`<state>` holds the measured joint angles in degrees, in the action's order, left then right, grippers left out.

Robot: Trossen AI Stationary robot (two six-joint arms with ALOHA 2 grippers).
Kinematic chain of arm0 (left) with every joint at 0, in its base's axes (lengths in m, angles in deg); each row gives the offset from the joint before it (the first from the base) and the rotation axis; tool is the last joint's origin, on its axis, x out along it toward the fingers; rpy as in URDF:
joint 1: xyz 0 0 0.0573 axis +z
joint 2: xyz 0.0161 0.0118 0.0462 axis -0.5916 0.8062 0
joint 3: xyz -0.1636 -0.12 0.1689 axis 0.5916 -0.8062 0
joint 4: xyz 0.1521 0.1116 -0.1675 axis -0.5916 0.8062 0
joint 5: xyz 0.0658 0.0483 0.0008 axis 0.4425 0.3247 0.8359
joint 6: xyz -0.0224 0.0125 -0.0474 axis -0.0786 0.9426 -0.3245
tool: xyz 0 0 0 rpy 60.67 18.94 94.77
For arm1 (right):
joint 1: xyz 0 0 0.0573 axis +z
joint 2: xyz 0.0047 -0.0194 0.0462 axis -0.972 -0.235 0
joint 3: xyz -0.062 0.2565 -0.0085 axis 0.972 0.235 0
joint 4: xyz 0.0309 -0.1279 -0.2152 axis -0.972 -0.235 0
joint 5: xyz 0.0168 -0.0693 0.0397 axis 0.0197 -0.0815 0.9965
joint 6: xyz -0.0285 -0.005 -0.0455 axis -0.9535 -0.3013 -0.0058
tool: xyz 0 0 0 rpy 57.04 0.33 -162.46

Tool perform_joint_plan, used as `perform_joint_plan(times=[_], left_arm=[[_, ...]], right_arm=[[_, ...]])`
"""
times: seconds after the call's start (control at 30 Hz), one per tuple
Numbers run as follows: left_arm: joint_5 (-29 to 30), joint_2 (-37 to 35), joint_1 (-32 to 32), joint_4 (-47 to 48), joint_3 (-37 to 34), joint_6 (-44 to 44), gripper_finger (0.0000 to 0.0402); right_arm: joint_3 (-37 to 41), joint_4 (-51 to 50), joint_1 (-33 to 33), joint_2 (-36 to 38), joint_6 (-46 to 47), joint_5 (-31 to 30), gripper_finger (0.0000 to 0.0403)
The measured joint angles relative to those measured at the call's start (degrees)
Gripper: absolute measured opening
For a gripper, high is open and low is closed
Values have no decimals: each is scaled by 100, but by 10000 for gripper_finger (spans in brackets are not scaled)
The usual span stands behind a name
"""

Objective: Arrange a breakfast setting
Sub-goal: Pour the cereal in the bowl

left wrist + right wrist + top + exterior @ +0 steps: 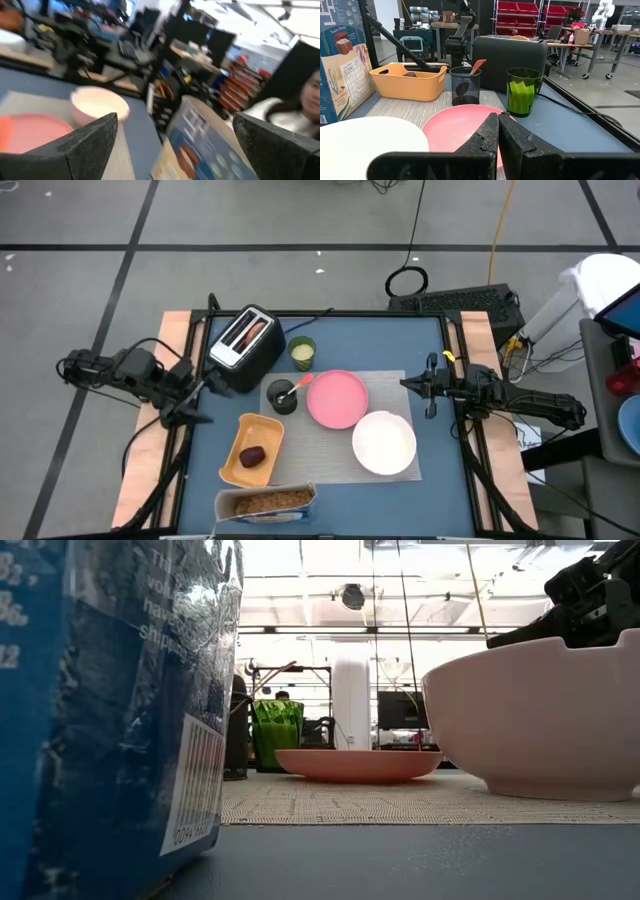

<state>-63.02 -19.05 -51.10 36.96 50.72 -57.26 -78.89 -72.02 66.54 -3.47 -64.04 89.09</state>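
A grey mat [345, 435] lies mid-table with a pink plate [336, 399] and a white bowl [384, 442] on it. A spoon [300, 383] stands in a black mesh cup [283, 396] at the mat's far left corner. A toasted bagel [247, 332] sticks up from the toaster [243, 343]. A dark-red fruit [253, 456] lies in the yellow tray [268, 429]. Tan cereal [272, 501] shows in an opened box standing at the near edge. My left gripper [198, 398] is open and empty, left of the toaster. My right gripper [408, 383] is shut and empty, right of the plate.
A green cup [302, 353] stands between the toaster and the plate. The cereal box [120, 690] fills the low view's left side. Wooden rails run along the table's left and right edges. A person [295, 107] shows beyond the table in the left wrist view.
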Motion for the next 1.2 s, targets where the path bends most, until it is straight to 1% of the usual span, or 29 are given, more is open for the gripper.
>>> perform_joint_plan(times=[0.1, 0.2, 0.37, 0.53, 0.7, 0.87, 1.2], left_arm=[[159, 123, -320, 44, 0, 36, 399], [179, 330, -644, 50, 0, -42, 399], [208, 696, -1267, 54, 0, -633, 399], [720, 1065, -1841, -74, 0, -1047, 399], [1105, 1483, -2287, -647, 0, -1236, 399], [1242, 1962, -2531, -1348, 0, -1359, 399], [1551, 2938, -2544, -2407, 0, -1178, 399]], right_arm=[[0, 2, 0, 0, 1, 0, 2], [0, 2, 0, 0, 1, 0, 2], [0, 2, 0, 0, -1, 0, 2], [0, 1, 0, 0, 0, 0, 2], [0, 2, 0, 0, 1, 0, 2], [0, 1, 0, 0, 1, 0, 2], [0, 2, 0, 0, 1, 0, 2]])
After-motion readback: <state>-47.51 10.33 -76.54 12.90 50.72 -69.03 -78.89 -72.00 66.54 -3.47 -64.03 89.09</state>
